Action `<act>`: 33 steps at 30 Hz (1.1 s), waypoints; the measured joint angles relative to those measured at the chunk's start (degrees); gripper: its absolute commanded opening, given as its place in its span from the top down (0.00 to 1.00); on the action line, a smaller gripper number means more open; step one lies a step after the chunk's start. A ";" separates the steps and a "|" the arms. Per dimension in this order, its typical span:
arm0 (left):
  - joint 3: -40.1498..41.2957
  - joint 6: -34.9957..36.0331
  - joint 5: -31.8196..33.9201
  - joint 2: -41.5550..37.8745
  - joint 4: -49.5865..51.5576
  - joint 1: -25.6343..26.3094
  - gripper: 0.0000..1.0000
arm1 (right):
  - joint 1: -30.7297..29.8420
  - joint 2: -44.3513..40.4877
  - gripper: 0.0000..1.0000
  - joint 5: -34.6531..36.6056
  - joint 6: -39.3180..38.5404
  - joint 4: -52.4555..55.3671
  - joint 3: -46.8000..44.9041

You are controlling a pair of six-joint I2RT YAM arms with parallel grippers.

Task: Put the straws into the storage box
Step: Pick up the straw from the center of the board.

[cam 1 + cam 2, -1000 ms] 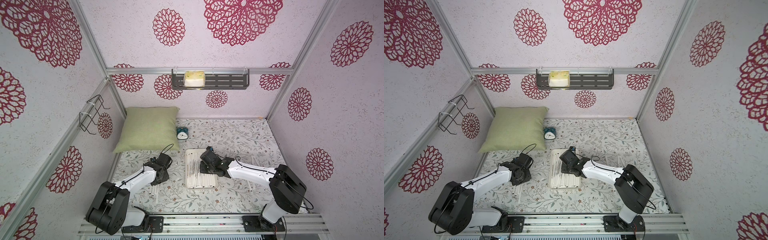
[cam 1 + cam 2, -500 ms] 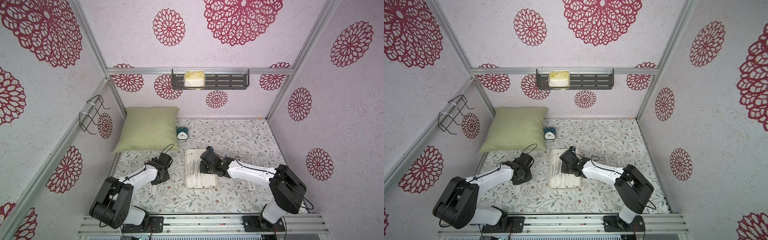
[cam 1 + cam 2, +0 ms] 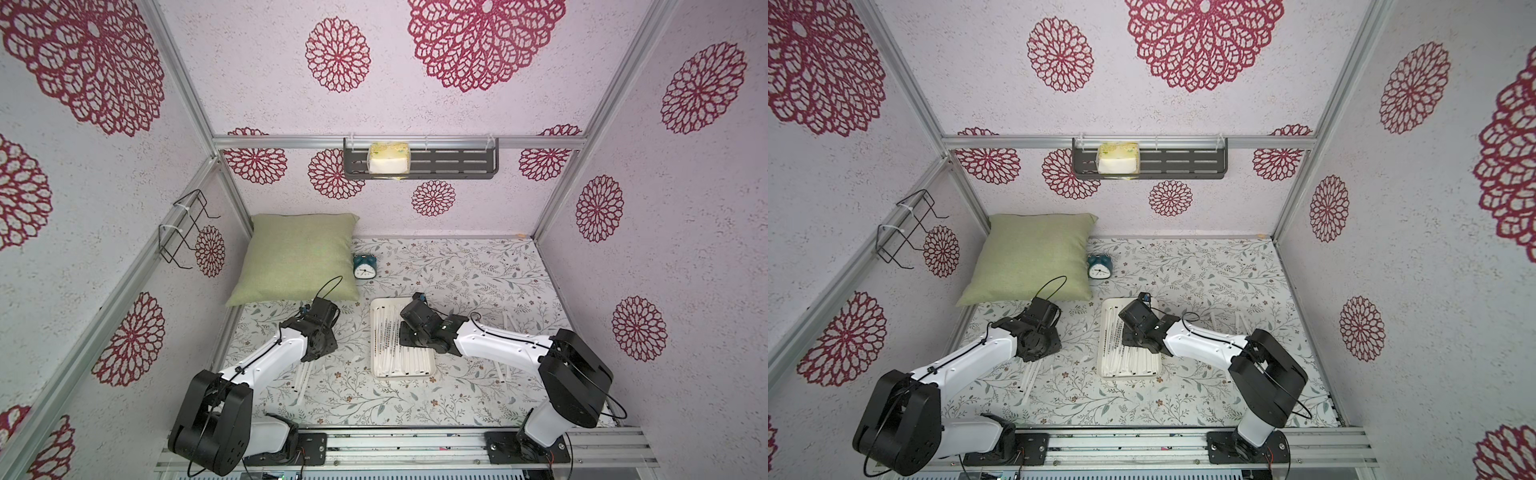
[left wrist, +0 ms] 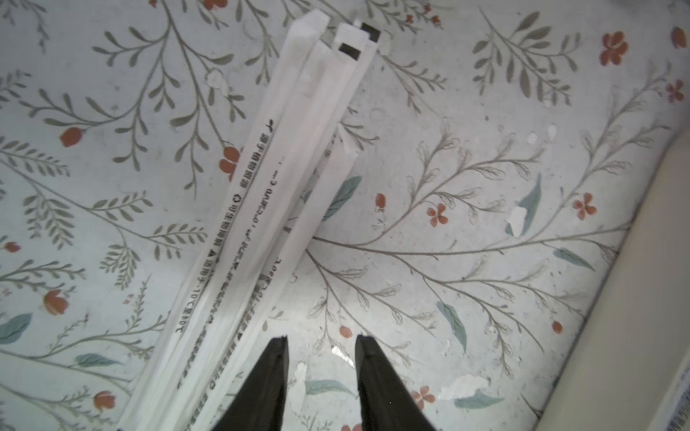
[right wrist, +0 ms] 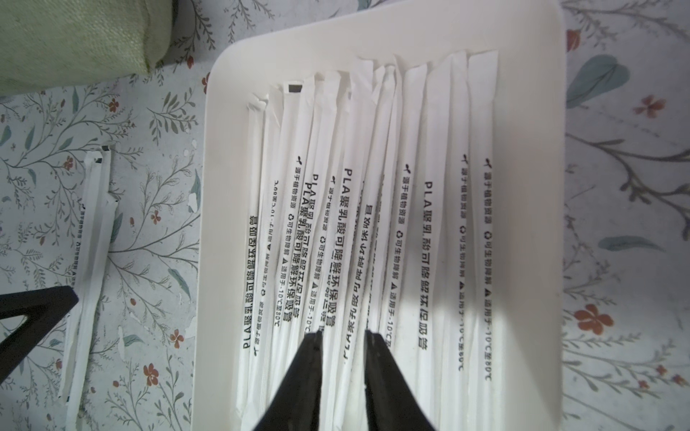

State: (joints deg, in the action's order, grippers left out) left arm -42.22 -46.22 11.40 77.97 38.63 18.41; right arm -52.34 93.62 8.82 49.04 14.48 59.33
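most straws (image 5: 373, 224) are already lying in the storage box (image 5: 522, 33), while a few loose straws (image 4: 283, 168) are lying on the table (image 4: 485, 186) beside it, so we are judging the task well along but unfinished. our left gripper (image 4: 321, 337) is hovering beside them, jaws slightly apart and empty. our right gripper (image 5: 343, 334) is hanging over the boxed straws, jaws narrowly parted; we cannot tell whether it is pinching one.

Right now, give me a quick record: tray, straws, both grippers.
tray: white, on the floral tablecloth
straws in tray: many, lying lengthwise side by side
loose straws: bundle beside the left gripper; a few others on the tray's right
left gripper: open, empty, beside the loose straws
right gripper: jaws narrowly apart, over the tray's straws
task: unfinished
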 measured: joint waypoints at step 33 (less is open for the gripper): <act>-9.51 -1.53 -7.23 4.81 -2.43 6.62 0.88 | 1.62 -2.49 0.74 0.48 -0.46 0.50 -1.86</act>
State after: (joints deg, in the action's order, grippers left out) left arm -51.72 -47.75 4.16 82.78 36.21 25.04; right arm -50.72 91.13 9.30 48.58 14.98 57.47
